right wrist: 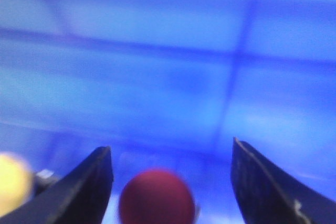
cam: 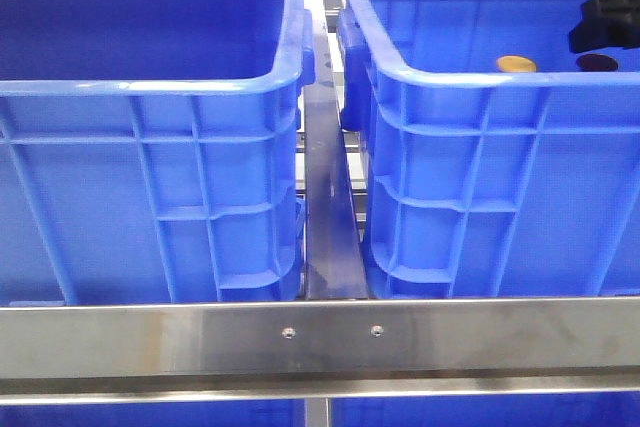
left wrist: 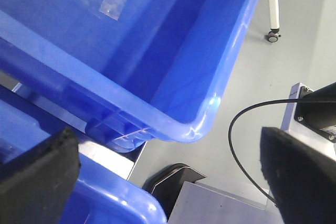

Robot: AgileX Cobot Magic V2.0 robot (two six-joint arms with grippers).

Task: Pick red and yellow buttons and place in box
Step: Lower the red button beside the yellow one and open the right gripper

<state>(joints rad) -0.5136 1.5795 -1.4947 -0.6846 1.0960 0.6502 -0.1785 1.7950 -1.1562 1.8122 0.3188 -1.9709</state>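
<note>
The dark red button [cam: 597, 62] and the orange-yellow button [cam: 516, 64] lie on the floor of the right blue crate [cam: 470, 87]. My right gripper [cam: 610, 17] is inside that crate, just above the red button. In the right wrist view it [right wrist: 170, 148] is open. The red button [right wrist: 156, 196] sits between the fingers, untouched, and the yellow button [right wrist: 13, 182] lies outside one finger. The left blue crate [cam: 150, 87] shows no buttons. My left gripper [left wrist: 168, 135] is open and empty, above that crate's corner rim [left wrist: 184, 124].
A steel rail [cam: 320, 332] runs across the front below the crates. A metal strip [cam: 328, 197] fills the gap between them. The left wrist view shows grey floor [left wrist: 252, 72], a black cable [left wrist: 236, 129] and a castor wheel [left wrist: 272, 36].
</note>
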